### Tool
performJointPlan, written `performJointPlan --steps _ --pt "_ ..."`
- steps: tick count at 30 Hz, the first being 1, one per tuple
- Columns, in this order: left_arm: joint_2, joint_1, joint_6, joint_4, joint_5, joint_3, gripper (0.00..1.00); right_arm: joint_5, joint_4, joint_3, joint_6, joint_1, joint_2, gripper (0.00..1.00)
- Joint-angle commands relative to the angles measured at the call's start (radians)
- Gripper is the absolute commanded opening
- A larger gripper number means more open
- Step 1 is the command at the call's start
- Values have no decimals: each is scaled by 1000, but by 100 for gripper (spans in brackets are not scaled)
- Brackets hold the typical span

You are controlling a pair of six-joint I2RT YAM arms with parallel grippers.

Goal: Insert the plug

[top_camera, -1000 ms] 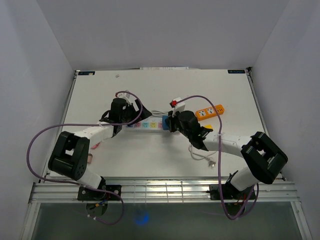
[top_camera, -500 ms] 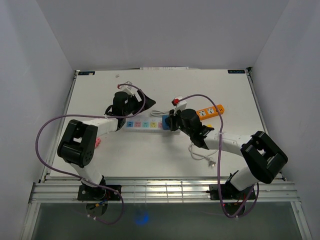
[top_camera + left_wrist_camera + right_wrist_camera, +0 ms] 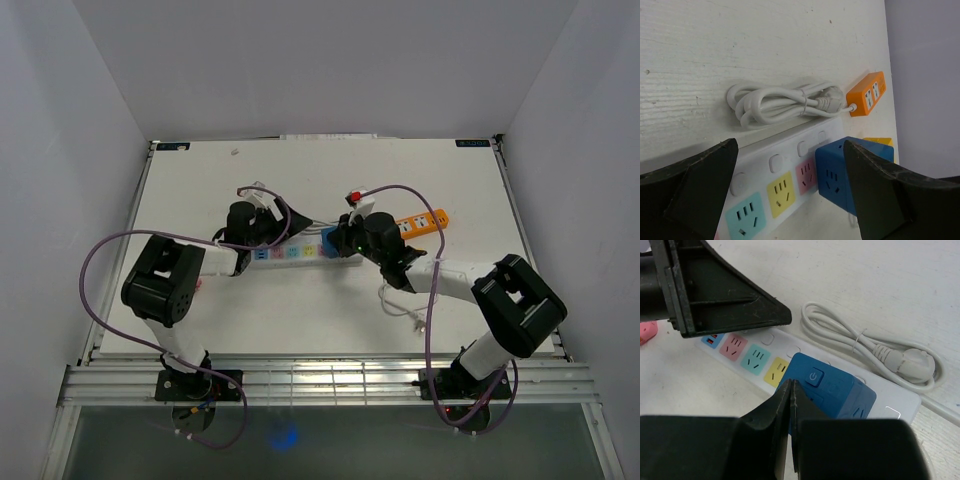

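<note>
A white power strip [image 3: 285, 251] with coloured sockets lies mid-table. A blue cube plug [image 3: 330, 242] sits on its right part, against the pink socket in the left wrist view [image 3: 842, 167]. My left gripper [image 3: 262, 234] is open, its jaws spread over the strip [image 3: 772, 177] and the cube; it holds nothing [image 3: 790, 150]. My right gripper [image 3: 346, 240] is shut and empty, its closed tips [image 3: 791, 384] on the cube's near top edge [image 3: 837, 387]. The cube's prongs are hidden.
A coiled white cable [image 3: 315, 227] lies just behind the strip. An orange power strip [image 3: 421, 223] is at the back right. A loose white cord [image 3: 408, 310] lies near the right arm. A small pink object [image 3: 196, 285] sits by the left arm.
My left gripper swung toward the back, then came down over the strip, and its arm folded in closer. My right gripper edged toward the back, still at the blue cube.
</note>
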Motion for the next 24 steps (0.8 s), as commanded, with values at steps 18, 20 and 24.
performJointPlan --steps 18,20,24 --pt "-50 -4 17 -7 4 -32 98 -23 -38 -163 43 -97 -28 8" --pt "-52 -4 18 -7 2 -34 98 -33 -23 -171 42 -89 -23 8" --pt "-49 -4 25 -18 -10 -29 98 28 -21 -177 16 -60 -45 8"
